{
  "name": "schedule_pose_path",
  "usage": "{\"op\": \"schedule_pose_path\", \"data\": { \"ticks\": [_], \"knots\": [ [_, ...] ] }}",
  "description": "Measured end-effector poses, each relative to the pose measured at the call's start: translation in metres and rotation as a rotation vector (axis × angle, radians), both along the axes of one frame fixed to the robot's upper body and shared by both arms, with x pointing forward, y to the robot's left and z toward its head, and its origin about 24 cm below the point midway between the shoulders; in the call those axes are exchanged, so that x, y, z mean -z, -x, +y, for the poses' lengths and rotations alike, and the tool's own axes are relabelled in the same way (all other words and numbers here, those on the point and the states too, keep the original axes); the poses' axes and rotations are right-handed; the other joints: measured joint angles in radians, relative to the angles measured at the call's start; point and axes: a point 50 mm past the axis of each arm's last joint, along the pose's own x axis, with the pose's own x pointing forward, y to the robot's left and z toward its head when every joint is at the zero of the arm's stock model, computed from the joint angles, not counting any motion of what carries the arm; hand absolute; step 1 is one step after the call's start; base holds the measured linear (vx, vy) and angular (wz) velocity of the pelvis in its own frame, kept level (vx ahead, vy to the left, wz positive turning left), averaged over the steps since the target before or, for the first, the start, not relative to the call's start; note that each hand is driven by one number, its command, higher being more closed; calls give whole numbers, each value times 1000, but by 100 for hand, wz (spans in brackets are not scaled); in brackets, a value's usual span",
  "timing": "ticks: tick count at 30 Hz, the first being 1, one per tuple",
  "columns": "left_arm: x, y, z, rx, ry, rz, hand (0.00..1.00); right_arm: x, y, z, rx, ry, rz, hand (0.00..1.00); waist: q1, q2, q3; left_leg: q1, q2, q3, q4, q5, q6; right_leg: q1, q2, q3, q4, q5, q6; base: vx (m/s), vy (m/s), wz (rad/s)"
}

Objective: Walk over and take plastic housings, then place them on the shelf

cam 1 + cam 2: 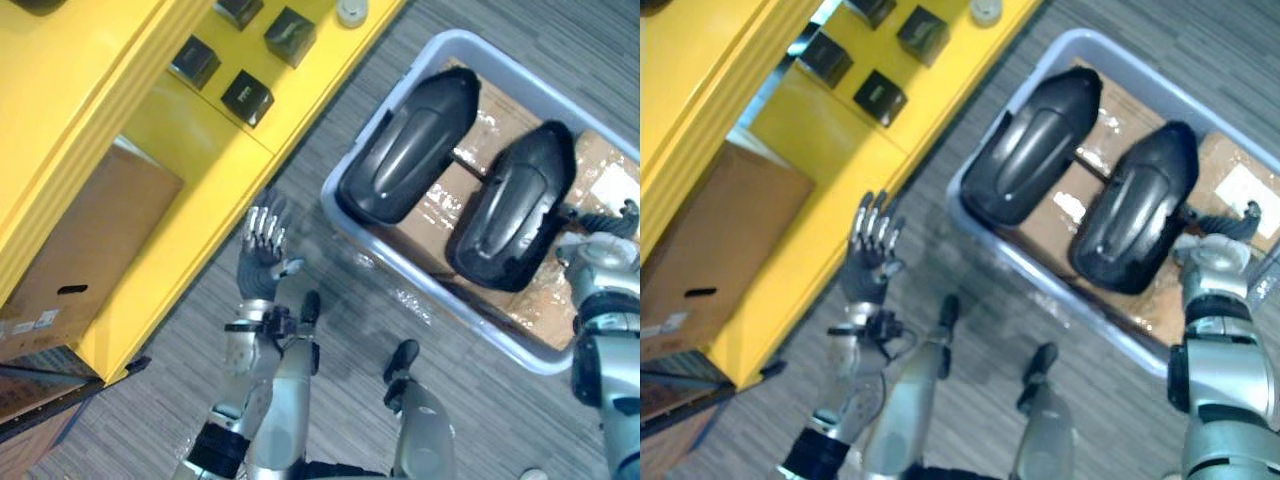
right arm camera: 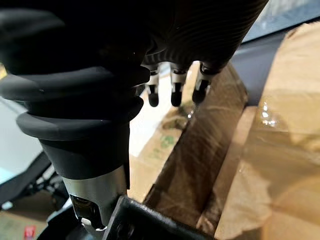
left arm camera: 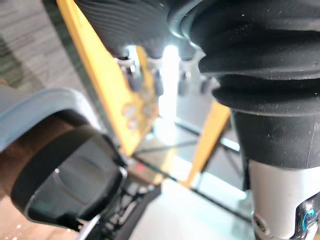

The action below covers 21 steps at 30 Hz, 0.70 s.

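Two black plastic housings lie side by side in a grey bin (image 1: 440,288) on the floor, one on the left (image 1: 410,145) and one on the right (image 1: 515,205), resting on taped cardboard. My right hand (image 1: 608,222) hovers at the bin's right end, just beside the right housing, fingers relaxed and holding nothing; its fingertips (image 2: 174,95) hang above the cardboard (image 2: 280,125). My left hand (image 1: 265,245) is raised over the floor between the bin and the yellow shelf (image 1: 200,160), fingers straight and empty. One housing (image 3: 70,180) appears past the left hand's cover.
The yellow shelf runs along the left, carrying several small black boxes (image 1: 247,97) and a white round item (image 1: 352,10). A brown cardboard box (image 1: 90,240) sits below it. Grey striped floor lies between shelf and bin.
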Motion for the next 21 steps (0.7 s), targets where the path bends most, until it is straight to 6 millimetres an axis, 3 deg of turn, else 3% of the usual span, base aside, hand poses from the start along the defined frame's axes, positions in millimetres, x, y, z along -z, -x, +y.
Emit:
{"op": "schedule_pose_path", "data": {
  "ticks": [4, 11, 15, 17, 18, 19, 21],
  "knots": [
    [1, 1, -5, 10, 9, 9, 0, -6, 1, -4, -16, 33, 21, 0, 7, 7, 3, -7, -1, -7, -20, 19, 1, -18, 0, -12, 17, -4, -6, -64, 0, 5],
    [2, 2, -4, -2, 14, 19, 0, -5, -3, 9, -101, 213, 133, 0, 5, 7, 3, 23, 13, -6, -99, 70, -6, -31, 1, -19, 44, -13, -20, -52, -31, 2],
    [5, 4, -3, -14, 17, 32, 0, -4, -10, 33, -97, 269, 61, 0, -13, 7, 3, 52, 19, 6, -144, 94, -8, -31, 2, -12, 46, -14, -21, -27, -38, -7],
    [8, 6, -3, -15, 17, 43, 0, -11, -14, 57, -89, 322, -44, 0, -15, 7, 3, 73, 24, 28, -165, 103, -8, -30, 2, 7, 47, -13, -21, -4, -31, -15],
    [8, 6, -3, -15, 17, 43, 0, -11, -14, 58, -88, 325, -49, 0, -15, 7, 3, 74, 24, 29, -166, 103, -8, -30, 1, 7, 47, -13, -21, 5, -28, -11],
    [10, 8, -2, -20, 20, 50, 0, -22, -13, 74, -80, 361, -153, 0, -18, 6, 3, 92, 25, 42, -188, 112, -7, -26, 0, 14, 47, -13, -21, 7, -27, -10],
    [9, 9, -1, -31, 28, 52, 0, -36, -8, 83, -41, 380, -263, 0, -21, 4, 2, 104, 28, 61, -195, 115, -6, -22, 0, 23, 47, -13, -21, 11, -22, -9]
  ]
}}
